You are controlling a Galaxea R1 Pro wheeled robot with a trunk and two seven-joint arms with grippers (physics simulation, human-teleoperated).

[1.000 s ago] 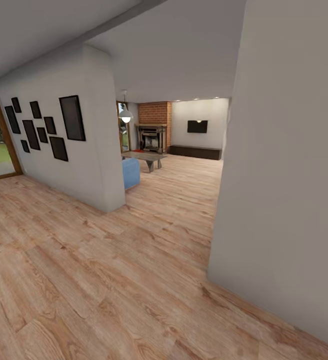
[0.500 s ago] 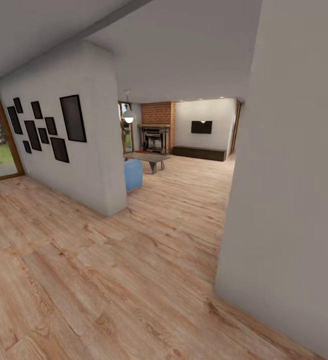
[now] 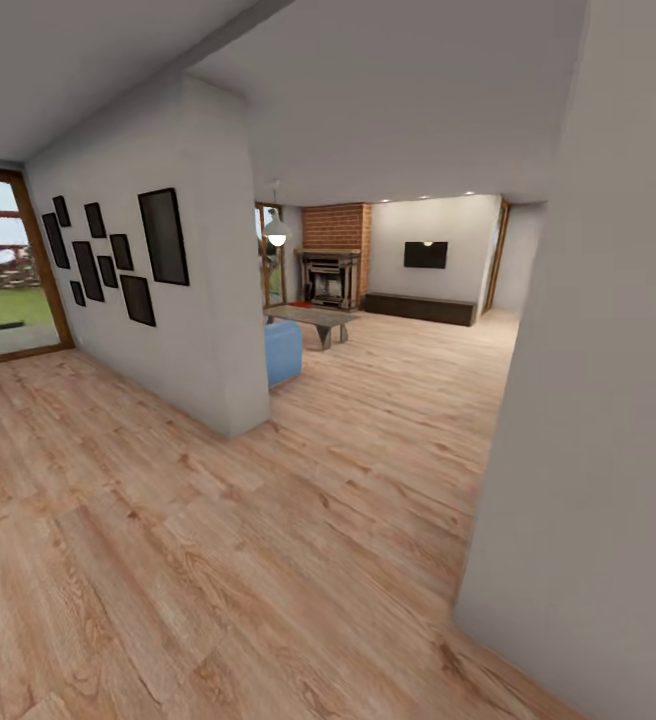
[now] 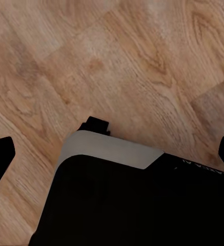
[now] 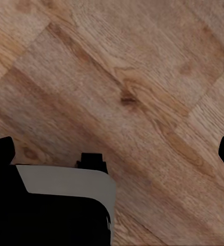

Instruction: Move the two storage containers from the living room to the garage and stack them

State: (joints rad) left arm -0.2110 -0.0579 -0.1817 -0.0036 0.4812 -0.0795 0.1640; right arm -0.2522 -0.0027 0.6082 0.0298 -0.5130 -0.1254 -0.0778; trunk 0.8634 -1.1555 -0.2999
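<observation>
One blue sofa (image 3: 282,350), one brick fireplace (image 3: 333,255), nine frames (image 3: 163,236).

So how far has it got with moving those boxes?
Nothing looks done yet. Both grippers, left and right, hang open and empty over the wood-plank floor. In hand is the approach: the head view looks down a hallway toward the living room, with its brick fireplace and blue sofa. Finding, carrying and stacking the containers all remain.

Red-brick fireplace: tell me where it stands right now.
In the head view, the red-brick fireplace stands at the far end of the room, between a hanging white lamp and a wall-mounted black television.
</observation>
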